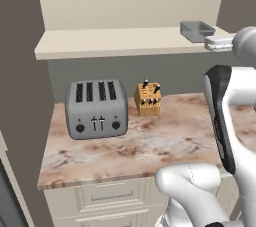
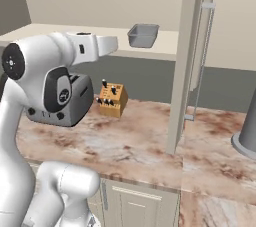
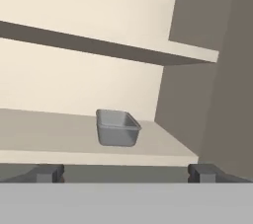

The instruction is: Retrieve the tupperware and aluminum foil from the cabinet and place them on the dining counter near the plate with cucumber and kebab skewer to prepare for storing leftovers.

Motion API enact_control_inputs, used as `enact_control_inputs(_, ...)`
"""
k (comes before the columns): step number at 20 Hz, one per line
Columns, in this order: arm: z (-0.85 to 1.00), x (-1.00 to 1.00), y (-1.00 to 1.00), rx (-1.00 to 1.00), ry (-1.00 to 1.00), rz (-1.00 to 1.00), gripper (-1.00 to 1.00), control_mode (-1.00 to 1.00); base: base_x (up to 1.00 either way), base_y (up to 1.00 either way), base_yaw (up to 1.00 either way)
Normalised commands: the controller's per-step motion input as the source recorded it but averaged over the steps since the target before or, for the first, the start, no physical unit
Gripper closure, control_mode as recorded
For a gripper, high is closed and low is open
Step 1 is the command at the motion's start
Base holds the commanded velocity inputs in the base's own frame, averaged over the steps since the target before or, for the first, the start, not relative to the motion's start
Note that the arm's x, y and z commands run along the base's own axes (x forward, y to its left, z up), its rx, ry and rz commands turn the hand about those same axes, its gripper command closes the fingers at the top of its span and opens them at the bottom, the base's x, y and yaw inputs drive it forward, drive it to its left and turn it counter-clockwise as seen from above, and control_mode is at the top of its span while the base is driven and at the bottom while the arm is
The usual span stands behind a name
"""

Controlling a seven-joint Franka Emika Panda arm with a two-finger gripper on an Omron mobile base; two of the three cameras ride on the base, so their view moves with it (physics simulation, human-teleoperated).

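Tupperware (image 3: 116,128) on cabinet (image 1: 115,42) shelf: likely light, rigid, slick-walled; pinch across one rim wall. Pincer (image 3: 126,172) spread, empty.

A silver toaster (image 1: 96,109) with 4 top slots stands at the left of a pink-brown marbled worktop (image 1: 165,143), its front carrying 2 dark knobs and 2 levers. Just beside it, to its right and apart from it, a light wooden knife block (image 1: 148,99) holds dark-handled knives. White drawer fronts (image 1: 107,196) run beneath the worktop edge. In the right base view, a grey conical object (image 2: 248,128) rests on the worktop at the far right.
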Motion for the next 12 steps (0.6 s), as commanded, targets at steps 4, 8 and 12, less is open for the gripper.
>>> enact_control_inputs(4,0.01,0.09,0.13,0.00,0.08,0.21,-1.00,-1.00,0.00,0.00,0.00)
enact_control_inputs(8,0.00,0.19,0.36,0.00,0.12,0.19,-1.00,-1.00,0.00,0.00,0.00)
enact_control_inputs(12,0.00,0.59,0.41,0.00,0.17,0.13,-1.00,-1.00,0.00,0.00,0.00)
